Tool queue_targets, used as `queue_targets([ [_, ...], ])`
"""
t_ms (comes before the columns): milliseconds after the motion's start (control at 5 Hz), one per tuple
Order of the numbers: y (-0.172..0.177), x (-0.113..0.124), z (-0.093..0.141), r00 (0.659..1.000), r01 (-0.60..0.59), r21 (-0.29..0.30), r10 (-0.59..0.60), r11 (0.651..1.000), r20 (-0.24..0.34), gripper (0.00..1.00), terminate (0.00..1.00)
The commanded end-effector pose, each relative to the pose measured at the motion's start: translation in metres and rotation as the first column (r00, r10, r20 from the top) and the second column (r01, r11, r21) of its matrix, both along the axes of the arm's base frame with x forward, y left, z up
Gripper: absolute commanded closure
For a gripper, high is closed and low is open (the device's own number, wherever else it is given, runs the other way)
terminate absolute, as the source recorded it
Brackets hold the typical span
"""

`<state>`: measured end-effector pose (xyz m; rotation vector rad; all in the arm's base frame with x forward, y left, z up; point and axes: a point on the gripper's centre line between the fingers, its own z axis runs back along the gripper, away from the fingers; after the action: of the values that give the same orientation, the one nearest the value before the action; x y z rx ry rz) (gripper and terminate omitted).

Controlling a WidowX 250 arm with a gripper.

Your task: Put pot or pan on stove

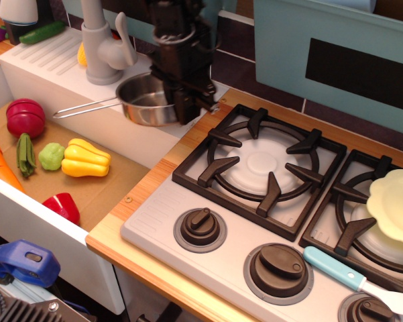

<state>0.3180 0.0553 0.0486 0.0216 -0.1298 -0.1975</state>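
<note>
The small shiny steel pan (142,100) sits at the right end of the white drainboard, its thin wire handle (84,107) pointing left over the sink. My black gripper (186,113) comes down from above and is closed on the pan's right rim, and its fingers hide that part of the rim. The image of the gripper is blurred. The grey-white stove (161,215) lies to the right of the pan. The black grate (258,164) of its near-left burner is bare.
A grey faucet (100,40) stands just behind the pan. The sink (100,188) holds toy vegetables, among them a yellow pepper (86,158). A pale yellow plate (395,204) rests on the right burner, and a blue-handled spatula (335,268) lies by the knobs.
</note>
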Motion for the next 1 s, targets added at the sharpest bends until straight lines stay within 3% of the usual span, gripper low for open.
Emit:
queue_targets([
  [0,-0.042,0.003,0.034,0.993,-0.045,0.084,0.036,0.995,0.113,1.0,0.0],
  [400,-0.095,0.004,0.028,0.978,-0.161,-0.004,0.16,0.987,0.138,1.0,0.0],
  [600,-0.12,0.005,0.033,0.966,-0.215,-0.009,0.214,0.977,0.143,1.0,0.0],
  [800,-0.123,0.003,0.029,0.961,-0.234,-0.049,0.239,0.971,0.141,1.0,0.0],
])
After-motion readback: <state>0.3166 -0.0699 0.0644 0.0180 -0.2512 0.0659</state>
